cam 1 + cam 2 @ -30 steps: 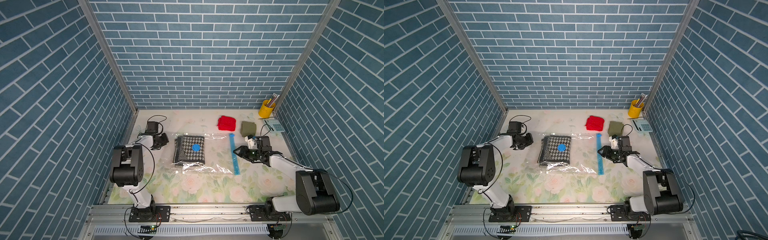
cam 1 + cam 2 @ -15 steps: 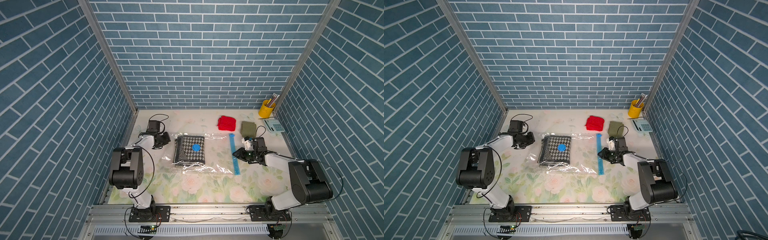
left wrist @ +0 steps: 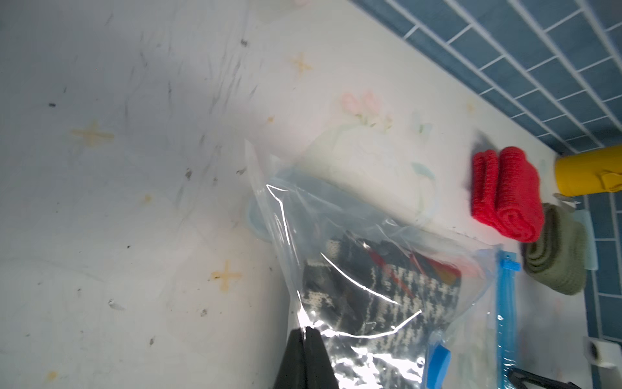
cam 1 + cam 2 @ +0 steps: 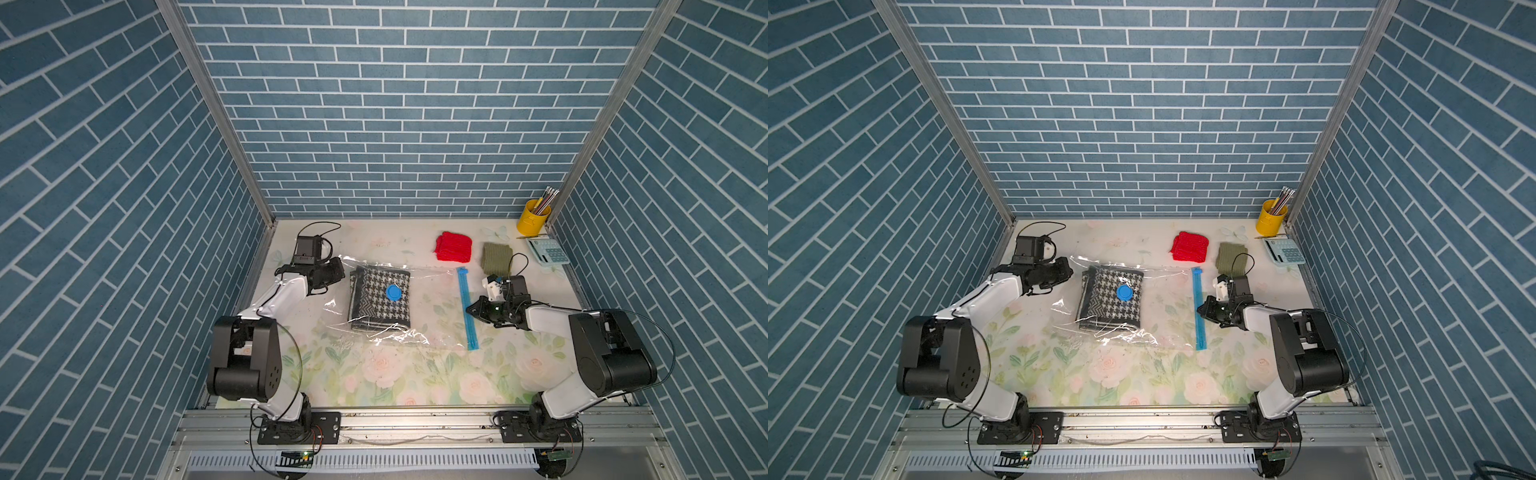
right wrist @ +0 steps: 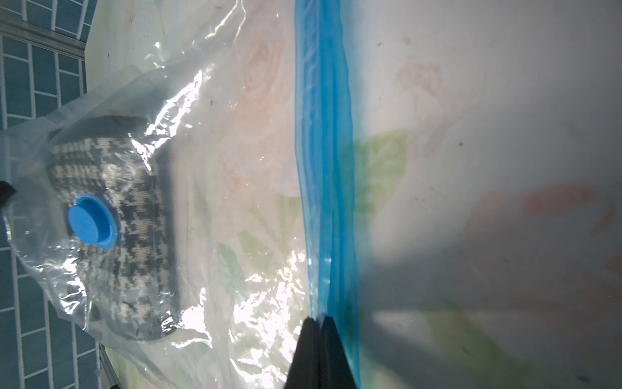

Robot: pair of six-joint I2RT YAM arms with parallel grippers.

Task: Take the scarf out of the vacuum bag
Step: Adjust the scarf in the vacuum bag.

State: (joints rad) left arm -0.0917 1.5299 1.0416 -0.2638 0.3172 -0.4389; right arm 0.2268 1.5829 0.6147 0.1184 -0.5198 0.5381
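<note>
Now, right pincer: closed tight, seemingly pinching the zip strip at its inner edge.
Left pincer: closed too, nipping clear plastic at the opposite end of the vacuum bag.
Strip's long axis: running front to back on the table, crosswise to the right pincer.
Scarf: lying folded inside the bag under the valve cap, off toward the left pincer, which is sitting nearer it.
Writing: nothing readable is showing.

No text, label, brand or number could be read anywhere; the key markings on the calculator were too small to be made out.
</note>
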